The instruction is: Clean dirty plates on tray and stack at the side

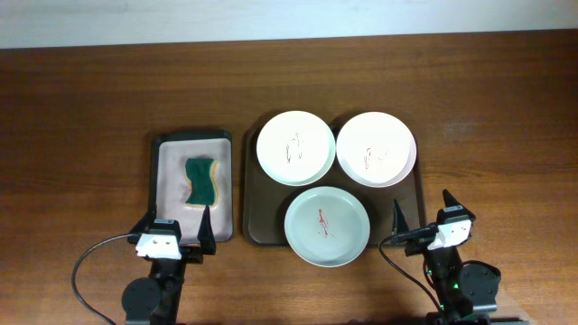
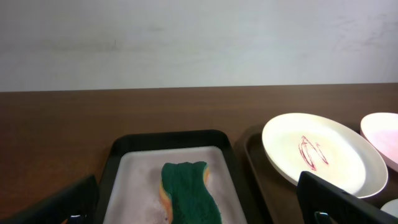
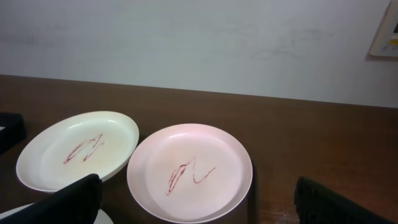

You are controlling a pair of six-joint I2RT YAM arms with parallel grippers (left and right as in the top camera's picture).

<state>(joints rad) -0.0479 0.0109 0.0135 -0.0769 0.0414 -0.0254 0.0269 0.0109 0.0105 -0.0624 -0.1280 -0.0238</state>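
Note:
The dark brown tray [image 1: 254, 217] holds three plates with red smears: a white one [image 1: 295, 147] at back left, a pale pink one [image 1: 376, 148] at back right, a pale green one [image 1: 326, 226] in front. My left gripper [image 1: 177, 236] is open and empty, just in front of the small tray's near edge. My right gripper [image 1: 423, 221] is open and empty by the brown tray's front right corner. In the right wrist view the right plate [image 3: 189, 170] and left plate [image 3: 78, 149] lie ahead of the fingers. The left wrist view shows the left plate [image 2: 323, 153].
A smaller narrow black tray [image 1: 161, 171] with a pale inside lies left of the brown tray and holds a green and yellow sponge [image 1: 201, 181]. The sponge also shows in the left wrist view [image 2: 188, 190]. The wooden table [image 1: 81, 117] runs wide on both sides.

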